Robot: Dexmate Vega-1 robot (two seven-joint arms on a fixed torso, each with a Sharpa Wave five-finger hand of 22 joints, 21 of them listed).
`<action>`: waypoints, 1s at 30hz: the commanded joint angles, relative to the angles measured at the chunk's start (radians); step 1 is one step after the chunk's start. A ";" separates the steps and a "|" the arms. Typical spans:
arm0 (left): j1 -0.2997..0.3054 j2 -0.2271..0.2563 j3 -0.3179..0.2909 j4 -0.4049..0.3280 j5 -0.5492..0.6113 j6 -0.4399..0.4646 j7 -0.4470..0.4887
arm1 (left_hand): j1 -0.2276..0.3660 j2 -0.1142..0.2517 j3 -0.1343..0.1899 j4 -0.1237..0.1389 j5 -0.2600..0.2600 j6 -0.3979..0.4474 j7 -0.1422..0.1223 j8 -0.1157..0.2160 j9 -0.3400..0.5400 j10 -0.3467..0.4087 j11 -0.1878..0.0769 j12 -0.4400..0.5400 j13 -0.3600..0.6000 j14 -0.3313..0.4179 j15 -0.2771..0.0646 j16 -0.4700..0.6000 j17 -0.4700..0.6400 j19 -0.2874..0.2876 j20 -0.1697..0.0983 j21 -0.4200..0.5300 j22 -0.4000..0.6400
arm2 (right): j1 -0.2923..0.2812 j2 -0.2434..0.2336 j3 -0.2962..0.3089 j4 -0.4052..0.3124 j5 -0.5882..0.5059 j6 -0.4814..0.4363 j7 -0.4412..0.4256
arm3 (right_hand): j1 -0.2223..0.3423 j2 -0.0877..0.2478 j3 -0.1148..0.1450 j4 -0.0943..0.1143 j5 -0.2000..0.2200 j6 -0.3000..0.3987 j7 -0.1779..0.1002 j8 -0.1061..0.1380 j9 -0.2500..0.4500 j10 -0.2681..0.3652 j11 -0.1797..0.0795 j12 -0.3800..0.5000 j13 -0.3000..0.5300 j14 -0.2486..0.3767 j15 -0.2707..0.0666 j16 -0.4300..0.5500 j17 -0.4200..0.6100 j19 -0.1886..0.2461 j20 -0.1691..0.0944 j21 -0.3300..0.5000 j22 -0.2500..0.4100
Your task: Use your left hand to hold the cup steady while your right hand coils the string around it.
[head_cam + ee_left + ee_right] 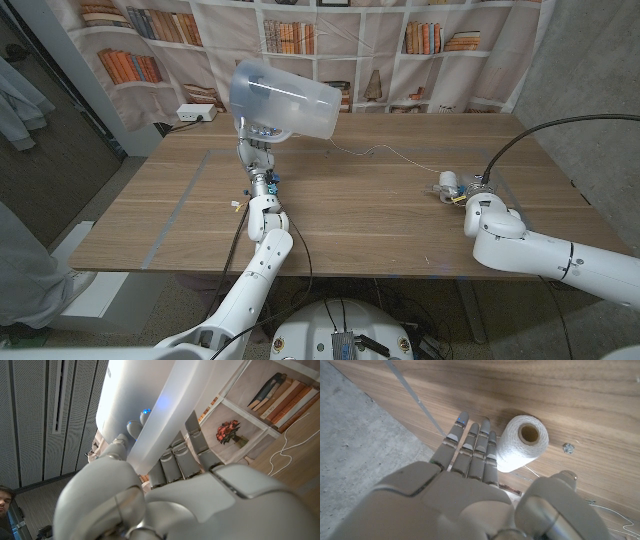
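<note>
My left hand (pixel 256 140) grips a translucent white cup (pixel 285 100) by its handle and holds it tilted on its side, well above the table. In the left wrist view its fingers (pixel 175 455) wrap the handle. A thin white string (pixel 390 152) runs from under the cup across the table to a white spool (pixel 449 183) at the right. My right hand (pixel 468 192) is down beside that spool. The right wrist view shows the hand (pixel 465 490) with straight fingers (pixel 472 445) alongside the spool (pixel 522 442), holding nothing.
A white power strip (pixel 195 113) lies at the back left of the wooden table (pixel 340 220). Small wires and connectors stick out from my left forearm. A person stands at the left edge (pixel 20 270). A bookshelf backdrop hangs behind.
</note>
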 commanded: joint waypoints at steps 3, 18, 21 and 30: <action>0.006 0.002 0.003 -0.006 0.002 0.000 0.004 | -0.003 0.005 0.003 -0.005 0.000 0.028 0.025 0.001 0.009 0.004 0.003 0.052 0.007 0.004 0.002 0.009 0.006 -0.006 0.000 0.006 -0.395 | 0.003 0.009 -0.015 0.022 -0.024 0.020 0.015 | 0.006 0.041 0.009 0.009 0.014 0.017 -0.050 -0.008 0.003 0.026 -0.031 -0.002 0.007 0.055 -0.049 0.031 0.022 0.021 -0.023 0.012 0.007; 0.014 0.006 0.006 -0.018 0.008 -0.003 0.011 | -0.005 0.005 0.004 -0.010 0.000 0.031 0.023 0.004 0.021 0.004 0.004 0.052 0.009 0.004 0.006 0.011 0.004 -0.009 0.001 0.011 -0.395 | 0.007 0.018 -0.040 0.030 -0.071 -0.002 0.030 | 0.210 0.108 0.112 -0.087 0.014 0.072 -0.081 -0.009 0.002 0.067 -0.045 -0.003 0.010 0.064 -0.082 0.035 0.048 0.037 -0.059 0.028 0.012; 0.016 0.005 0.006 -0.021 0.008 -0.004 0.013 | -0.006 0.005 0.004 -0.010 0.000 0.029 0.024 0.004 0.024 0.004 0.004 0.053 0.010 0.005 0.006 0.012 0.004 -0.009 0.000 0.011 -0.396 | 0.015 0.015 -0.053 0.030 -0.081 0.002 0.044 | 0.266 0.110 0.139 -0.108 0.010 0.071 -0.081 -0.013 0.002 0.068 -0.046 -0.006 0.011 0.068 -0.087 0.035 0.050 0.036 -0.063 0.030 0.012; 0.016 0.010 0.009 -0.026 0.009 0.001 0.013 | -0.007 0.004 0.005 -0.012 0.000 0.031 0.024 0.003 0.026 0.004 0.004 0.054 0.012 0.003 0.005 0.011 0.002 -0.009 0.001 0.011 -0.397 | -0.067 0.046 0.040 0.036 -0.069 0.017 -0.073 | 0.410 0.143 0.262 -0.091 0.014 0.174 -0.140 0.007 0.006 0.184 -0.092 0.021 0.011 0.220 -0.174 0.093 0.079 0.134 -0.134 0.088 0.020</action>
